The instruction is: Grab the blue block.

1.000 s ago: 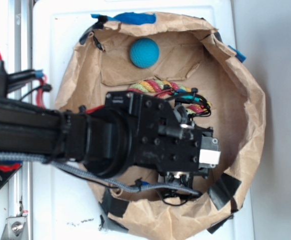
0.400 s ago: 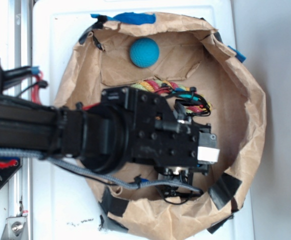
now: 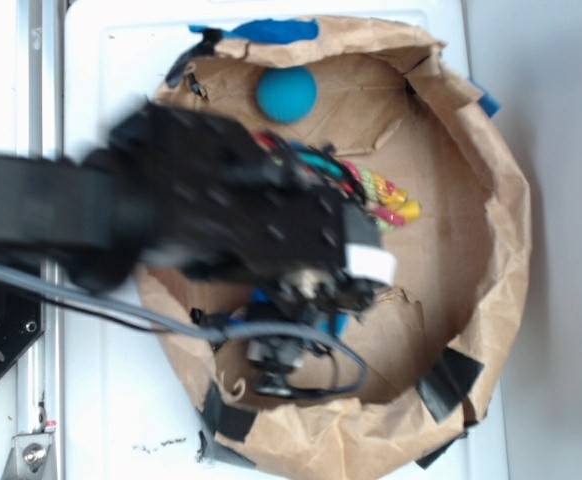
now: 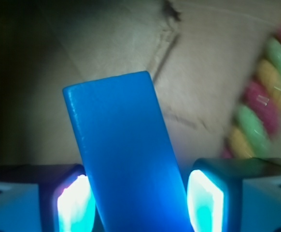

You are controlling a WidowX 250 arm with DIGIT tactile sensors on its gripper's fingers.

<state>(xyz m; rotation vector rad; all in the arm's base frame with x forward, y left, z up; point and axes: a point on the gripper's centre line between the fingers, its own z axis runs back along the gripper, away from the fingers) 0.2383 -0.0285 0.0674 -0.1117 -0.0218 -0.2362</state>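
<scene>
While the gripper point(image 4: 139, 200) is clamped on the blue block point(image 4: 126, 154) between its pads point(image 4: 205, 203), one rope toy point(image 4: 259, 101) is seen beside it, one teal ball point(image 3: 286, 95) beyond, all ringed by one paper wall point(image 3: 501, 220).

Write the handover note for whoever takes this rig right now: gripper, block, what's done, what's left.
Gripper: the blue block stands between the jaws, tilted; a small gap shows at the right pad, so a firm grip is unconfirmed.
Inside the paper-lined basket: teal ball at the far side, rope toy beside the arm, both untouched.
Done: jaws placed around the block.
Left: confirm closure, lift clear.
</scene>
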